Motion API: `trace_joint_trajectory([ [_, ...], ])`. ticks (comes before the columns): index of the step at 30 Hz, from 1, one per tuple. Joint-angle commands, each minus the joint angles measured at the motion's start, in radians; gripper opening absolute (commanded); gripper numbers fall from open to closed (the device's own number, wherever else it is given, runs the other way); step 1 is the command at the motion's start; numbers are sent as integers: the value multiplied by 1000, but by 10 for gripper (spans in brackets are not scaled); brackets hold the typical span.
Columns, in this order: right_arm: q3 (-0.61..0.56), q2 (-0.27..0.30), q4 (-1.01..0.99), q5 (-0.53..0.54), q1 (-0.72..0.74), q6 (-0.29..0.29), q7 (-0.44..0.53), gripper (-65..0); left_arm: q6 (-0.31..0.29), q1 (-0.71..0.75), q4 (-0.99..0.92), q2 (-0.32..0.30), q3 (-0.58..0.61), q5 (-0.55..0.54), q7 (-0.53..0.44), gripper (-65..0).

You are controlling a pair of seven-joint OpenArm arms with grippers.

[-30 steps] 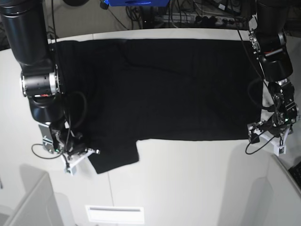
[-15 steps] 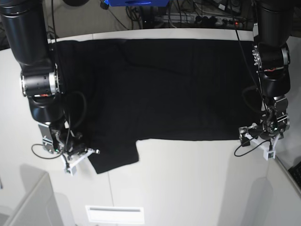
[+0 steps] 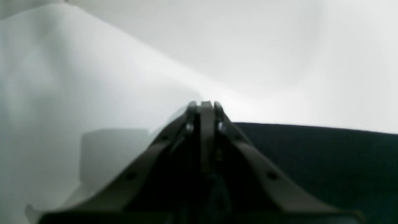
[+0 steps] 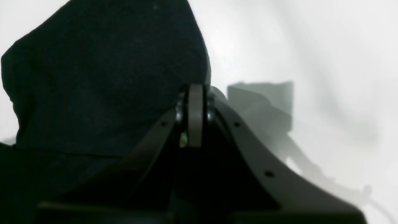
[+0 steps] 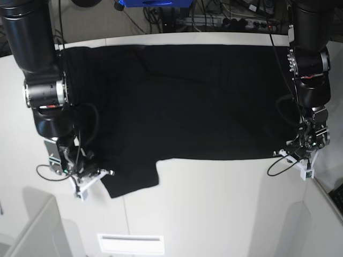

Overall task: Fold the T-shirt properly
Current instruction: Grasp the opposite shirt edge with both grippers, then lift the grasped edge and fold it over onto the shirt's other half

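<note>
Fingers of the left gripper (image 3: 202, 104) are pressed together at the near corner of the T-shirt (image 5: 187, 101), on the right of the base view; in the left wrist view the tips meet just where the black hem ends and the white table (image 5: 214, 203) begins, and the cloth spreads away to one side of them, but the pictures are too blurred to tell whether any fabric is caught between the tips. The right gripper (image 4: 195, 90) is likewise closed, with its tips at the rounded edge of the short sleeve that juts toward the front of the table on the left of the base view; the sleeve fills the area ahead of and beside the tips in the right wrist view, and again a pinch on the cloth cannot be confirmed. Outward from both grippers, the T-shirt lies flat across the back half of the table, plain black side up, stretched wide between the two arms, with its long hem running along the middle of the table and its far edge close to the table's rear rim.
</note>
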Motion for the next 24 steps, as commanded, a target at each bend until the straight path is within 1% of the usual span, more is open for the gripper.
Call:
trace_joint_trajectory([
  [1, 5, 17, 50, 9, 26, 4, 16, -650, -7, -12, 31, -8, 4, 5, 20, -650],
  [3, 6, 37, 125, 9, 0, 3, 11, -650, -7, 11, 77, 6, -4, 5, 20, -650],
  [6, 6, 44, 200, 9, -31, 3, 10, -650, -7, 44, 159, 9, -6, 4, 26, -650],
  [9, 6, 67, 232, 12, -57, 3, 8, -650, -7, 100, 251, 11, -7, 4, 29, -650],
  [12, 6, 72, 243, 13, -71, 3, 8, -650, -7, 146, 324, 11, -9, 2, 29, -650],
  [15, 6, 95, 281, 15, -106, 3, 8, -650, -7, 199, 404, 21, -79, 1, 30, -650],
  [16, 8, 99, 306, 15, -124, 3, 8, -650, -7, 215, 426, 35, -121, -9, 30, -650],
  [18, 8, 104, 363, 15, -155, 3, 8, -650, -7, 244, 470, 41, -171, -39, 32, -650],
  [19, 8, 106, 389, 15, -169, 3, 5, -650, -7, 258, 492, 41, -174, -55, 33, -650],
  [21, 12, 121, 447, 15, -200, 3, -35, -650, -7, 301, 536, 40, -171, -92, 33, -650],
  [24, 86, 119, 531, 15, -244, 3, -67, -650, -7, 334, 585, 40, -180, -148, 33, -650],
])
